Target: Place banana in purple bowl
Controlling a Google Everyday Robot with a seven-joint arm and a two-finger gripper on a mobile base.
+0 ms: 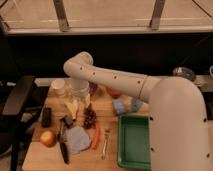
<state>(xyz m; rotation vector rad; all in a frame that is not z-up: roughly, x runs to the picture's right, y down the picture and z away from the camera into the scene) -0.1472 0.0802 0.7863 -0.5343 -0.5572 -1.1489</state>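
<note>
The banana (72, 108) is a small pale yellow piece lying on the wooden table, left of the grape bunch (90, 118). The purple bowl (93, 88) shows only as a dark sliver behind the arm's wrist, left of the orange-red bowl (114, 92). My gripper (80, 101) hangs from the white arm and points down. It is right over the banana's upper right end and hides part of it. I cannot tell whether it touches the banana.
A white cup (59, 86) stands at the back left. A carrot (96, 138), a grey cloth (77, 139), a knife (64, 150), an apple (48, 138), a fork (105, 145) and a dark block (46, 116) lie in front. A green tray (134, 143) is at the right, two blue pieces (120, 106) behind it.
</note>
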